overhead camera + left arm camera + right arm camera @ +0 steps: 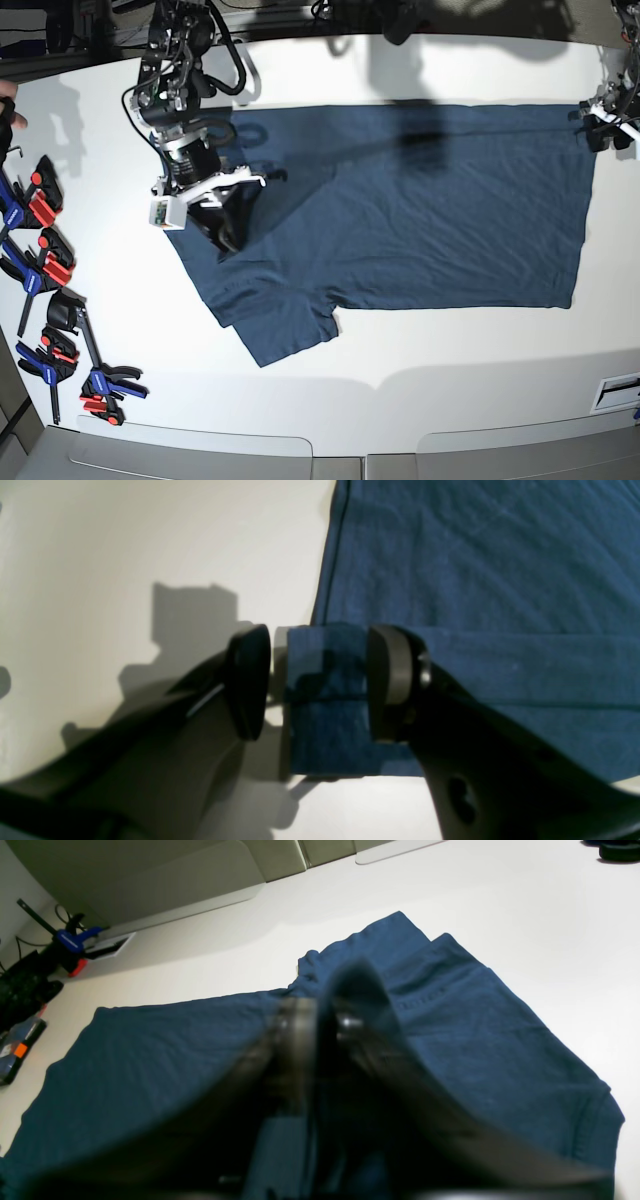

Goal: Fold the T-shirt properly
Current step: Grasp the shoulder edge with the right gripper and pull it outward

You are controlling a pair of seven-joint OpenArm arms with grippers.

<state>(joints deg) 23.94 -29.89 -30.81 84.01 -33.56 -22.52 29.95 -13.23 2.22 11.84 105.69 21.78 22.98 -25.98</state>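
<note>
Overhead, a dark navy T-shirt (pixel 400 200) lies spread on a white table (pixel 400 380). At its hem corner the left gripper (pixel 317 680) has its jaws apart, hovering over a folded strip of fabric that lies flat below the pads without being pinched. Far across, the right gripper (pixel 222 235) hangs over the sleeve end; its jaws hold a lifted bunch of cloth. Beyond that gripper, coloured clamps (pixel 45 260) line the table's edge.
</note>
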